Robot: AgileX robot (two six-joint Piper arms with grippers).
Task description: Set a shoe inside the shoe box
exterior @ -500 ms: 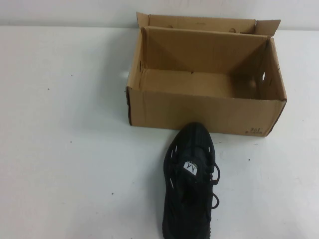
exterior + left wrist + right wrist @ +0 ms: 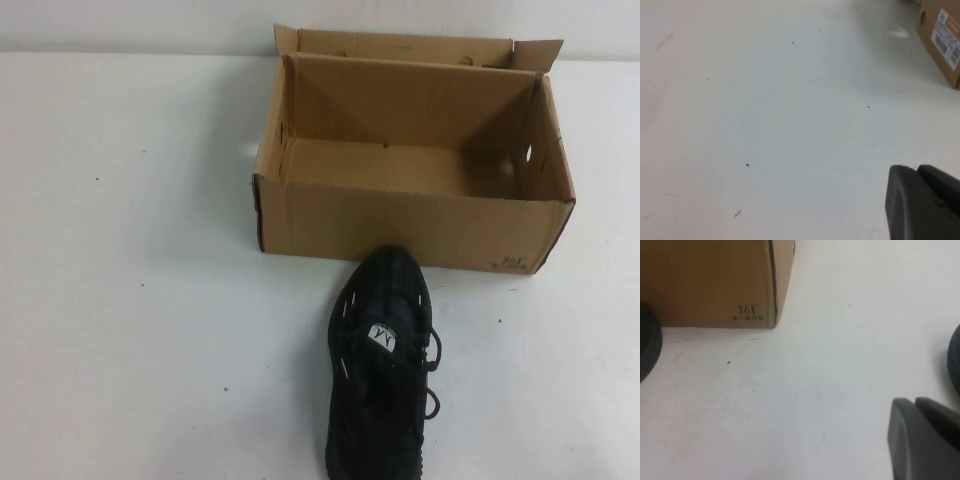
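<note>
The black shoe [image 2: 384, 370] lies on the white table with its toe touching the near wall of the open brown shoe box [image 2: 400, 225], heel toward the front edge. The box is empty. Neither arm shows in the high view. In the left wrist view my left gripper [image 2: 917, 169] is shut and empty over bare table, with a corner of the box [image 2: 942, 42] far off. In the right wrist view my right gripper [image 2: 915, 401] is shut and empty, low over the table near the box's printed corner [image 2: 710, 285]. The shoe's toe [image 2: 647, 345] shows at that view's edge.
The white table [image 2: 130, 280] spreads wide to the left of the box and shoe. The box's far flaps [image 2: 400, 45] stand up by the back wall. A dark rounded shape [image 2: 956, 360] shows at the edge of the right wrist view.
</note>
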